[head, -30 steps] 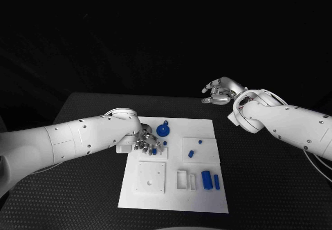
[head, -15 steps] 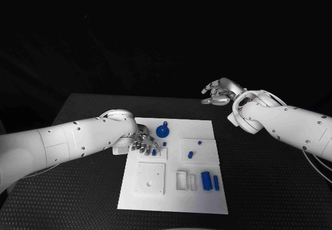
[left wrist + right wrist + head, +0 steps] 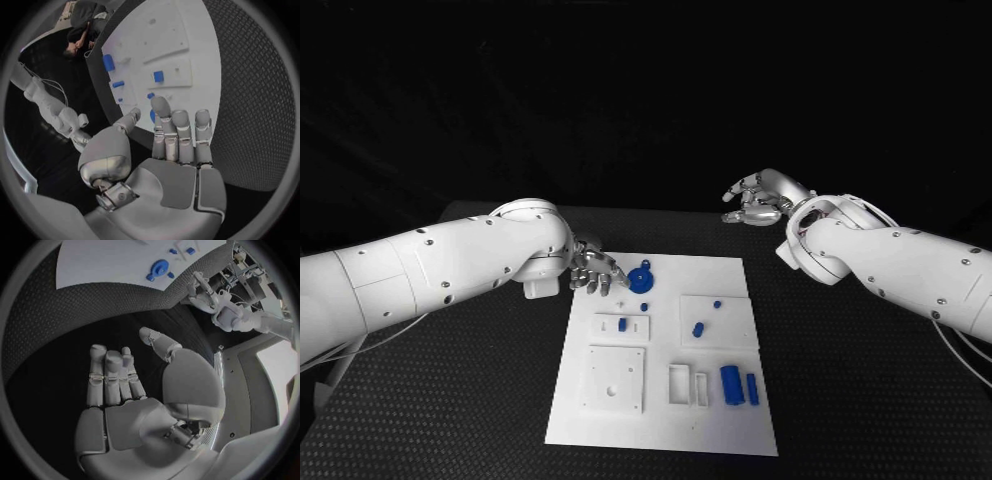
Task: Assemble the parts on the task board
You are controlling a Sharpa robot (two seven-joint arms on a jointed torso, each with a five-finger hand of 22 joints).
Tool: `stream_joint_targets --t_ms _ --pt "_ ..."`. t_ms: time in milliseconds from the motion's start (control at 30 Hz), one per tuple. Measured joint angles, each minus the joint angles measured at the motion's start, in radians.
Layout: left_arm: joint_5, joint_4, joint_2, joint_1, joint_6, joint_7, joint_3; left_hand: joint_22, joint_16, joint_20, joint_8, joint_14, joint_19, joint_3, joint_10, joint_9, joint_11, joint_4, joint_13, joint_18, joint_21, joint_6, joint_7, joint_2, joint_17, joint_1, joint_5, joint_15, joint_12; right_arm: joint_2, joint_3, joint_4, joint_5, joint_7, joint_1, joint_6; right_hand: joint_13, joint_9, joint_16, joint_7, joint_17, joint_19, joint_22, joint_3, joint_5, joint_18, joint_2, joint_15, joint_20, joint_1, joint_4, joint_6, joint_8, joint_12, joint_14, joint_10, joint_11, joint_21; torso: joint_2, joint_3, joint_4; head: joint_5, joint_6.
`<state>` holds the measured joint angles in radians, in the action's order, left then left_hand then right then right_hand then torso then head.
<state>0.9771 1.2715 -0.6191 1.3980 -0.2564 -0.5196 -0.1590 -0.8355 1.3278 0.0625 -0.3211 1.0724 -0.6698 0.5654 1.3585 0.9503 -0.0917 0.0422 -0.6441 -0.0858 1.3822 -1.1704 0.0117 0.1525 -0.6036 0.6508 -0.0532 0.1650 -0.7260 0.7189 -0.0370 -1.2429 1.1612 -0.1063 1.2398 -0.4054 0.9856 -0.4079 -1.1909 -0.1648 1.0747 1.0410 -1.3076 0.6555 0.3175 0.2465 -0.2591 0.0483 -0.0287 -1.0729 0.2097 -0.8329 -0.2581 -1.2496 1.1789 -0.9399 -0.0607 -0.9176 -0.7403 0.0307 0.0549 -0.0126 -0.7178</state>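
Two silver hands are hanging over the black tabletop [image 3: 473, 400], neither holding anything. The left hand [image 3: 593, 271] is hovering at the task board's [image 3: 733, 420] far left corner, fingers spread loosely apart and angled down, just beside the round blue part [image 3: 640, 276]; whether a fingertip is touching it cannot be told. The right hand [image 3: 762, 197] is floating past the board's far right corner, toward the tabletop's far edge, palm free and fingers extended and apart. One white task board is lying in the tabletop's middle, its long axis running from near edge to far edge. About eight blue parts are sitting on it: one disc, several small pegs, and two cylinders [image 3: 731, 380] lying side by side near the board's near right corner, their lengths running along the board's long axis.
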Motion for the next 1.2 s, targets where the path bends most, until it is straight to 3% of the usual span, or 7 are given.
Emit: stream_joint_targets --t_ms 100,167,233,567,833,900,1200 --pt "-0.009 -0.037 -0.001 0.015 0.008 0.004 0.000 0.010 -0.030 0.000 0.051 -0.018 0.012 0.009 -0.025 -0.023 0.028 0.009 0.015 0.000 -0.014 0.091 0.031 -0.006 0.015 0.037 0.000 -0.012 0.031 0.000 0.000 0.002 -0.001 0.000 0.000 0.000 0.000 0.000 0.000 0.000 0.000 0.000 0.000 0.000 0.000 0.000 0.004 0.000 0.000 0.004 0.000 0.000 0.000 0.000 0.000 0.000 0.000 0.000 0.000 -0.0003 -0.0008 -0.001 0.005" --pt "-0.012 -0.064 0.002 0.019 0.011 0.005 0.000 0.018 -0.055 -0.002 0.058 -0.032 0.023 0.007 -0.037 -0.029 0.040 0.016 0.031 0.016 -0.030 0.107 0.045 -0.012 0.029 0.056 0.000 -0.024 0.061 0.000 0.000 0.003 -0.002 0.000 0.000 0.000 0.000 0.000 0.000 0.000 0.000 0.000 0.000 0.000 0.000 0.000 0.004 0.000 0.000 0.004 0.000 0.000 0.000 0.000 0.000 0.000 0.000 0.000 -0.001 -0.0002 -0.0012 -0.001 0.009" --pt "-0.012 -0.095 0.010 0.020 0.017 0.008 0.000 0.023 -0.069 -0.002 0.067 -0.037 0.023 0.006 -0.044 -0.035 0.047 0.017 0.040 0.016 -0.036 0.124 0.050 -0.019 0.036 0.063 0.000 -0.029 0.077 0.001 0.000 0.004 -0.003 0.000 0.000 0.001 0.000 0.000 0.000 0.000 0.000 0.000 0.000 0.000 0.000 0.000 0.004 0.000 0.000 0.004 0.000 0.000 0.000 0.000 0.000 0.000 0.000 0.000 -0.002 -0.0002 -0.0012 -0.001 0.013" --pt "0.071 -0.227 0.093 0.017 0.067 0.045 -0.005 0.035 -0.080 -0.002 0.074 -0.031 0.023 0.009 -0.036 -0.054 0.047 -0.053 0.054 0.016 -0.044 0.136 0.056 0.020 0.043 0.053 0.000 -0.039 0.107 -0.004 0.000 0.006 -0.005 0.002 0.000 0.002 -0.001 0.000 0.000 -0.001 -0.001 -0.003 0.000 0.000 0.004 0.000 0.004 0.000 -0.003 0.004 0.000 0.001 0.000 0.000 0.000 0.000 0.000 0.000 -0.003 0.0009 -0.0025 -0.002 0.028" --pt "0.096 -0.329 0.150 -0.014 0.065 0.065 -0.008 0.036 -0.086 0.000 0.080 -0.033 0.029 0.001 -0.036 -0.064 0.047 -0.081 0.055 0.016 -0.050 0.148 0.059 0.025 0.044 0.058 0.000 -0.041 0.119 -0.007 0.000 0.009 -0.005 0.003 0.000 0.004 -0.006 0.000 0.000 0.000 -0.005 -0.008 0.000 0.000 0.004 0.001 0.004 0.000 0.000 0.004 0.000 0.004 0.000 0.000 -0.007 0.004 0.004 0.004 -0.005 0.0016 -0.0054 -0.003 0.031" --pt "0.096 -0.346 0.163 -0.021 0.061 0.070 -0.008 0.038 -0.095 -0.004 0.090 -0.042 0.040 -0.004 -0.046 -0.071 0.057 -0.085 0.057 0.016 -0.052 0.169 0.067 0.025 0.046 0.059 0.000 -0.050 0.128 -0.008 0.000 0.010 -0.005 0.003 0.000 0.005 -0.007 0.000 0.000 0.001 -0.005 -0.008 0.000 0.000 0.004 0.001 0.004 0.000 0.000 0.004 0.000 0.005 0.000 0.000 -0.007 0.007 0.000 0.004 -0.006 0.0019 -0.0058 -0.003 0.032" --pt "0.094 -0.377 0.178 -0.025 0.027 0.079 -0.008 0.046 -0.124 -0.006 0.127 -0.079 0.075 -0.032 -0.083 -0.115 0.086 -0.084 0.066 0.027 -0.074 0.229 0.095 -0.004 0.060 0.090 0.000 -0.075 0.165 -0.009 0.000 0.011 -0.006 0.005 0.000 0.007 -0.009 0.000 0.000 -0.002 -0.008 -0.011 0.000 0.000 0.004 0.001 0.004 0.000 -0.003 0.004 0.000 0.001 0.000 0.000 -0.007 0.007 0.000 0.008 -0.005 0.0010 -0.0056 -0.001 0.027"
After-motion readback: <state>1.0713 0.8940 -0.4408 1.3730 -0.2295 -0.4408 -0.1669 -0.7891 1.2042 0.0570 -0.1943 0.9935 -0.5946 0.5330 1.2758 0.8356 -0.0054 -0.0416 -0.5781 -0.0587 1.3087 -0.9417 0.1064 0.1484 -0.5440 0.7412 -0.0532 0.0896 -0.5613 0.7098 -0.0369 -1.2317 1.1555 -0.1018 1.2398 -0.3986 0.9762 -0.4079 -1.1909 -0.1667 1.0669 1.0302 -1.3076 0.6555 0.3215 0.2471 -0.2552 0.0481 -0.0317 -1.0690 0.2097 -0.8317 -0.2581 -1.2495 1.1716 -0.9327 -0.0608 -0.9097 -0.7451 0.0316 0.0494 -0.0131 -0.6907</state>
